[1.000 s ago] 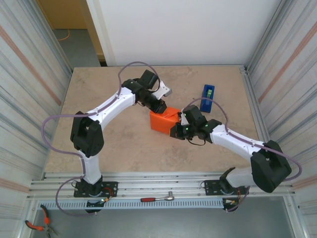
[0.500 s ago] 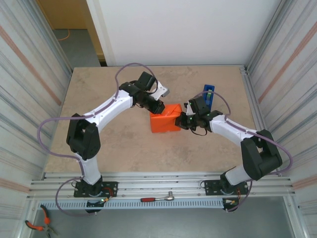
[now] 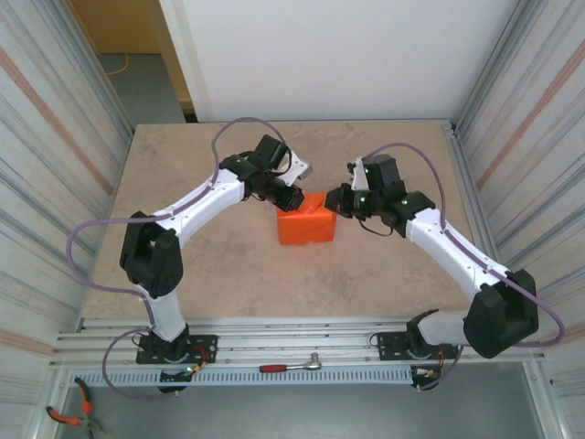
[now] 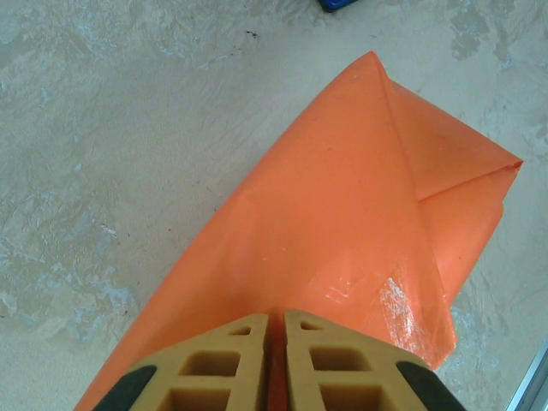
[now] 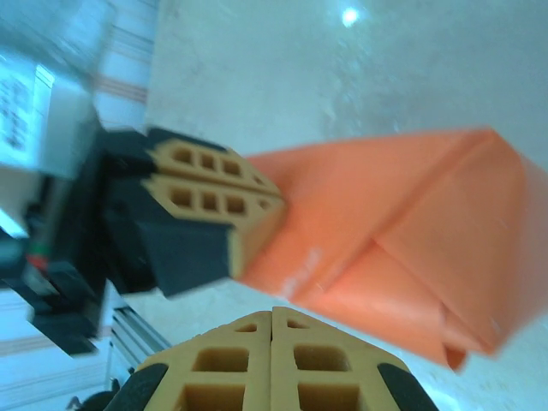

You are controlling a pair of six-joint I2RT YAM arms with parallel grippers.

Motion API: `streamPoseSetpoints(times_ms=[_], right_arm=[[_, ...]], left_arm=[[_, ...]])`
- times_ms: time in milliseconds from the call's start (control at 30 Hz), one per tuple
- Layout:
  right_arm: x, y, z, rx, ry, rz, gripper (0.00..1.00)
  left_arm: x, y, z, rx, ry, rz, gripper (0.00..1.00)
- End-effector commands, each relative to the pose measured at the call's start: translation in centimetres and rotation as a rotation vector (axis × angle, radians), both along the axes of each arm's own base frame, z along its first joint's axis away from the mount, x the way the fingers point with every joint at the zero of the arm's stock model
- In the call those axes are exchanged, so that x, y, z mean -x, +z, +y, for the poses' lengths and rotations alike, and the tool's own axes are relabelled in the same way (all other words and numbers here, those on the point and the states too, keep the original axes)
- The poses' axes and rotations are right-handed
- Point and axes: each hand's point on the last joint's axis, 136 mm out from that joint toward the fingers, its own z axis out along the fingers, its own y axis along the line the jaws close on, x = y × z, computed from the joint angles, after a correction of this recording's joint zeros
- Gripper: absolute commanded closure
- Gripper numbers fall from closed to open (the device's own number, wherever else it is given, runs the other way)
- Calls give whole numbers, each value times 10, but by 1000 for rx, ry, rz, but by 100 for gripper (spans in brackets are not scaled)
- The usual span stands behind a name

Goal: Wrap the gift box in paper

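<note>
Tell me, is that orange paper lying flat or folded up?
Folded. The paper forms a boxy bundle with creased, overlapping flaps; the left hand pinches one edge.

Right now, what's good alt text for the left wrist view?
Orange paper, folded into a creased, pointed bundle, sits on a beige table. At the bottom of the frame, the left jaws pinch its near edge; a bit of something blue shows at the top edge.
</note>
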Motion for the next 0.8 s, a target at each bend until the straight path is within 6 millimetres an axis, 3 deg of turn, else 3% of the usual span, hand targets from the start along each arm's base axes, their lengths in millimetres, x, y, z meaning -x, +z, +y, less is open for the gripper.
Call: streamPoseSetpoints(times_ms=[0, 133, 367, 633, 767], right_arm=[[-10, -1, 18, -17, 27, 30, 100], [-17, -11, 33, -7, 51, 49, 100], [-4, -53, 29, 32, 58, 129, 100], [1, -70, 24, 47, 55, 159, 100], [1, -71, 23, 48, 54, 159, 100]], left_arm=[[18, -33, 13, -96, 7, 92, 86], [18, -32, 13, -95, 7, 88, 86], [15, -24, 12, -77, 16, 78, 87], [2, 39, 11, 81, 31, 65, 83], [11, 50, 8, 123, 5, 89, 82]])
